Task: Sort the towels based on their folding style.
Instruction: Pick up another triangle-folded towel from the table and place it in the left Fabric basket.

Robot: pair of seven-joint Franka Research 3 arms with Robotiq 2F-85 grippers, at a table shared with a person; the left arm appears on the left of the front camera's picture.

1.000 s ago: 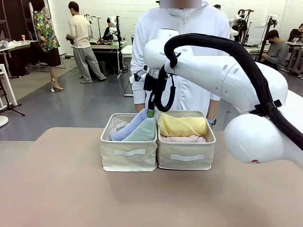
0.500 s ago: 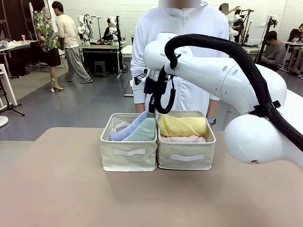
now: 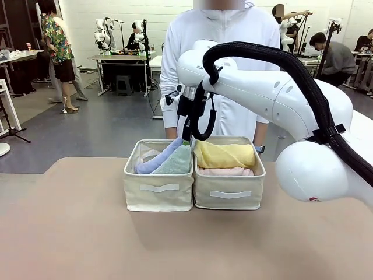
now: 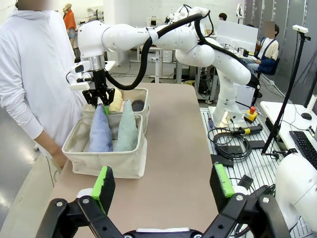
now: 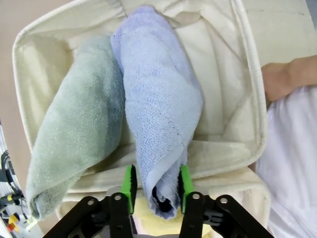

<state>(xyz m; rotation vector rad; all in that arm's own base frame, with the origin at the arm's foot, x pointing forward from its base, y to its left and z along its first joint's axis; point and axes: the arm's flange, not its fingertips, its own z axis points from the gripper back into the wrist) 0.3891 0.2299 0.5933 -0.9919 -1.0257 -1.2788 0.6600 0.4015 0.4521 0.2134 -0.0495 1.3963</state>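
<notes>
I've got my right gripper (image 5: 155,187) with fingers snug around the light-blue cone towel (image 5: 161,109) beside the sage-green one (image 5: 74,144) in the left bin (image 3: 158,189); left gripper (image 4: 161,183) wide, empty. Sorting looks nearly finished.

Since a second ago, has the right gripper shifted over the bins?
Yes, barely: the right gripper has shifted slightly against the left bin's far rim, its pads flanking the light-blue towel's tip.

Grey floor (image 3: 111,125), perhaps white walls (image 3: 163,11)
</notes>
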